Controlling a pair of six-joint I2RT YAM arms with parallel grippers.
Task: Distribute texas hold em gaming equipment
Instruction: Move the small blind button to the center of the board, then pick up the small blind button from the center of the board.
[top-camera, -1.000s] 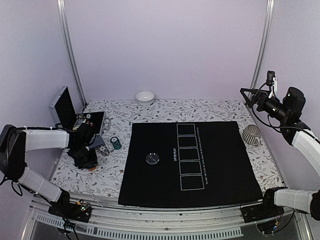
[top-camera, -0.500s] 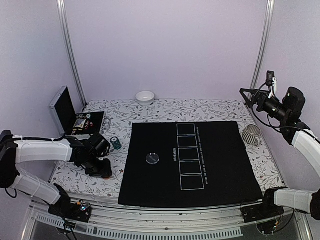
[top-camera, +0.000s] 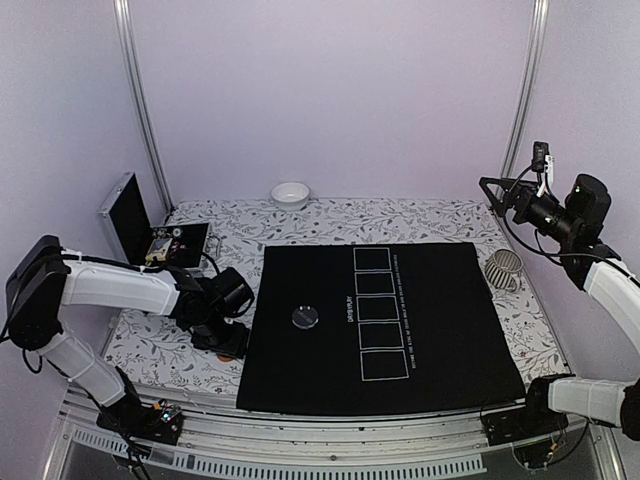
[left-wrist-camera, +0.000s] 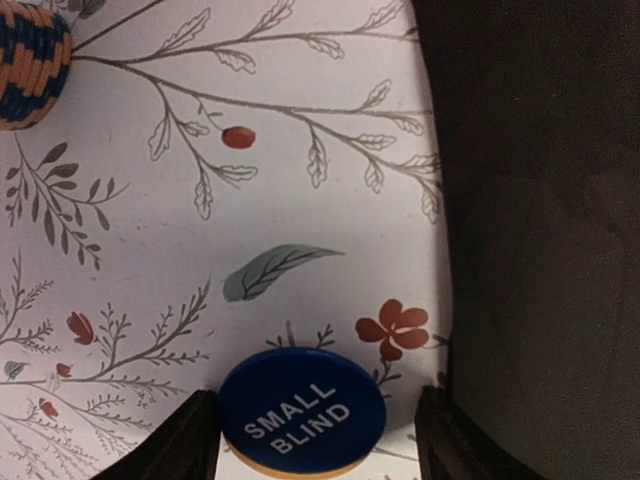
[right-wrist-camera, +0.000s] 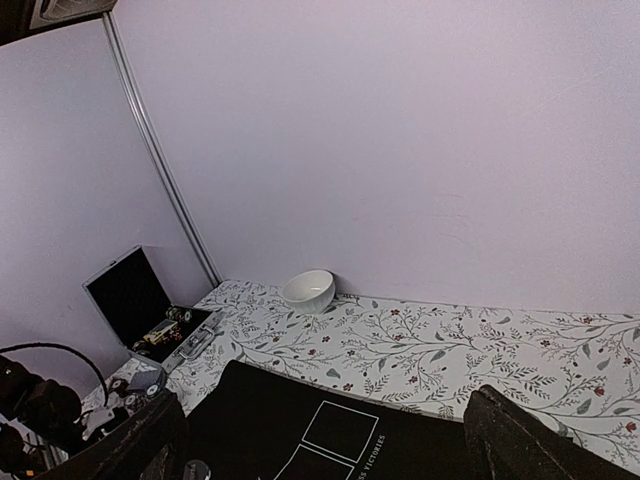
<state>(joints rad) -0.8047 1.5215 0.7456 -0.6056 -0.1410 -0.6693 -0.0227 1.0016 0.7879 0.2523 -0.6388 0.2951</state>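
A blue disc (left-wrist-camera: 302, 412) marked SMALL BLIND, orange underneath, lies on the flowered cloth just left of the black mat's edge (left-wrist-camera: 530, 200). My left gripper (left-wrist-camera: 315, 432) straddles it, open. A gap shows between the disc and the right finger (left-wrist-camera: 450, 445), while the left finger (left-wrist-camera: 185, 445) stands close against it. From above, the left gripper (top-camera: 232, 345) is low at the mat's left border. A dark button disc (top-camera: 305, 317) lies on the mat. My right gripper (top-camera: 492, 195) hangs high at the right, open and empty.
An open case (top-camera: 150, 235) with chips and cards stands at the back left. The white bowl (top-camera: 290, 194) sits by the back wall, a striped mug (top-camera: 505, 268) right of the mat. A round navy-and-orange striped thing (left-wrist-camera: 25, 60) lies ahead of the left gripper.
The left arm has swung right from near the case to the mat's left edge, carrying the disc. Its jaws have opened off the disc. The right arm has not moved.
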